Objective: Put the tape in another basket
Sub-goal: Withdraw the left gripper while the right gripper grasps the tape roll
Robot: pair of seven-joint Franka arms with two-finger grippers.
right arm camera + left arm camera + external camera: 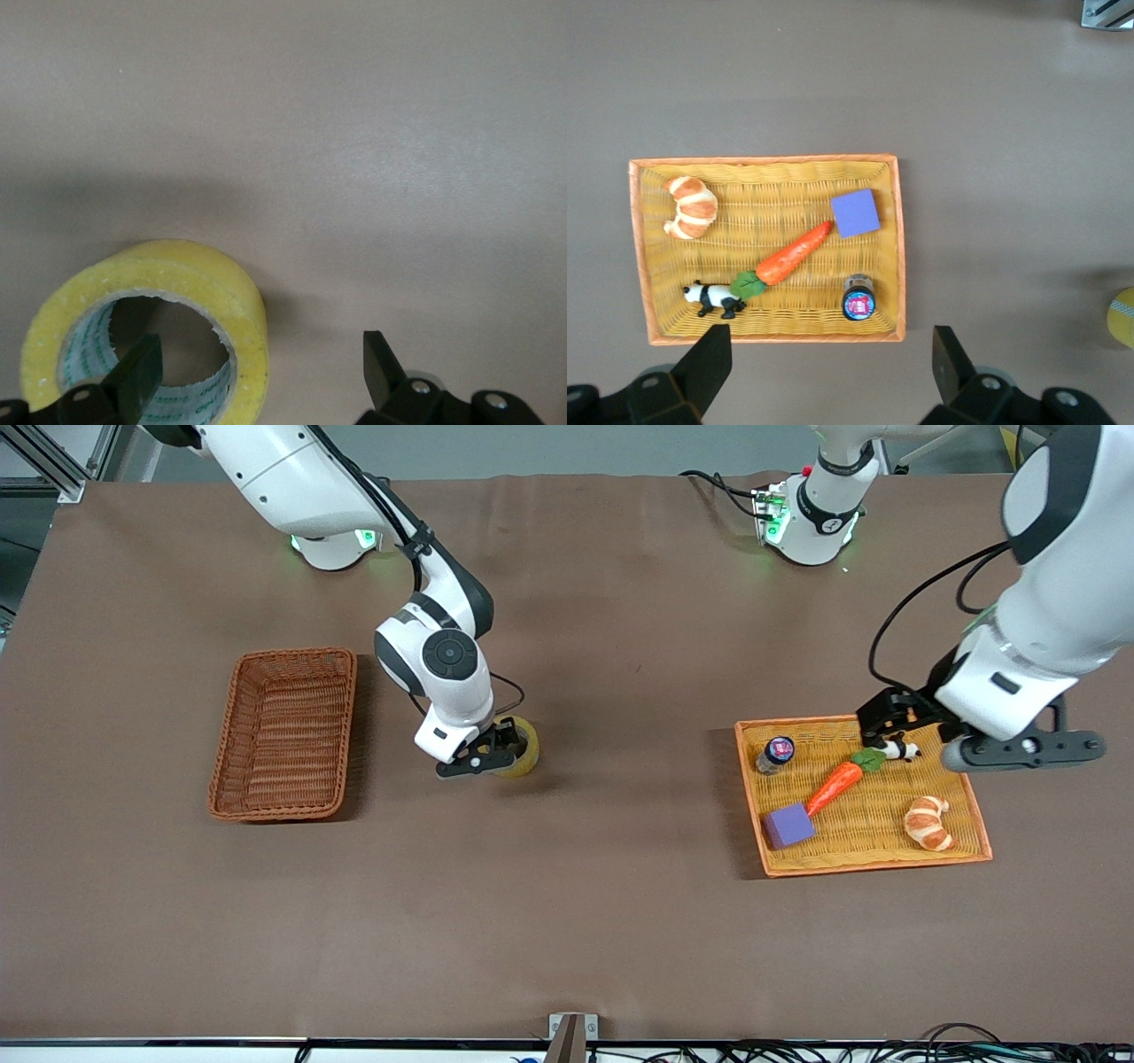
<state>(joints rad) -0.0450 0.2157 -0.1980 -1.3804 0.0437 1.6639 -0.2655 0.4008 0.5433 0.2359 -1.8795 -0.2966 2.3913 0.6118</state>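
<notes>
Tape comes first for us: the wide ring-shaped roll of translucent yellowish packing tape (pixel 521 749) lies flat on the brown desk (pixel 620 921), about midway between our two wicker containers and outside both. Our right gripper (pixel 485 756) is low over it with the jaws spread wide; in the right wrist view one finger (pixel 137 376) stands over the roll's hollow core and the other finger (pixel 381 363) is well clear of the roll's outer wall, over bare desk. We cannot tell whether either finger touches the roll (pixel 151 341); nothing is pinched.

Toward the right arm's end of the desk from those jaws sits the darker reddish-brown rectangular wicker basket with rounded corners and deep sides (pixel 285 732), well apart from the tape.

Our left gripper (pixel 895 731) hangs over the lighter yellow-orange shallow wicker tray (pixel 873 859), above its edge that lies farther from the front camera, jaws likewise spread and holding nothing. In the left wrist view, the tray (pixel 766 181) carries a small black-and-white panda figure (pixel 715 298), an orange carrot with green leaves (pixel 788 259), a small dark round jar with a blue and pink lid (pixel 858 299), a purple square block (pixel 856 212) and a golden-brown croissant (pixel 690 206). The panda and the jar lie closest beneath these jaws, the croissant farthest from them.
</notes>
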